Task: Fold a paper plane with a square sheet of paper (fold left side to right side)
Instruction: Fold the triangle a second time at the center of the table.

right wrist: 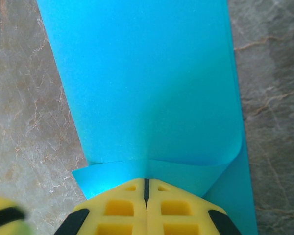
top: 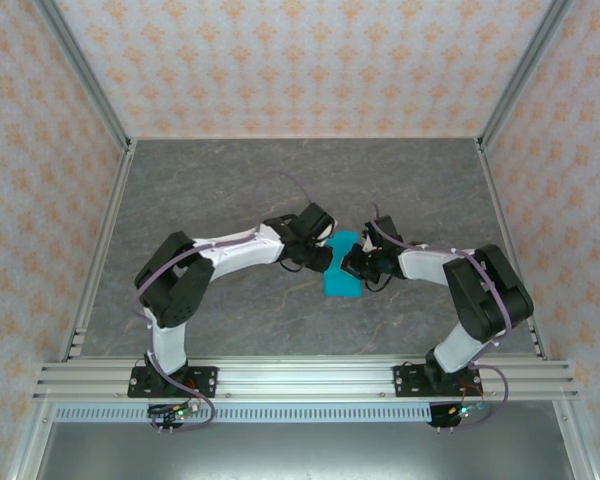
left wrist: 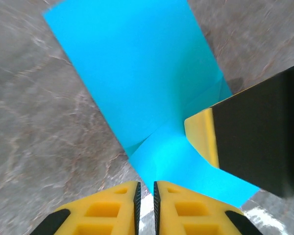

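Right wrist view: the right gripper (right wrist: 146, 185) is closed on the near edge of the sheet of paper (right wrist: 147, 83). That edge curls up off the grey table (right wrist: 24, 98), and the rest of the sheet extends away flat.

Left wrist view: the left gripper (left wrist: 146, 196) has its fingers drawn almost together at a corner of the sheet. Whether they pinch the paper cannot be confirmed.

Top view: the sheet lies mid-table between both grippers.

Step in hand, as judged: hold the folded sheet with the right gripper while the left moves along it. Keep the lift low and move only the left gripper. Align edges and corners first, then crease. Uneven pull may skew or tear the thin paper.
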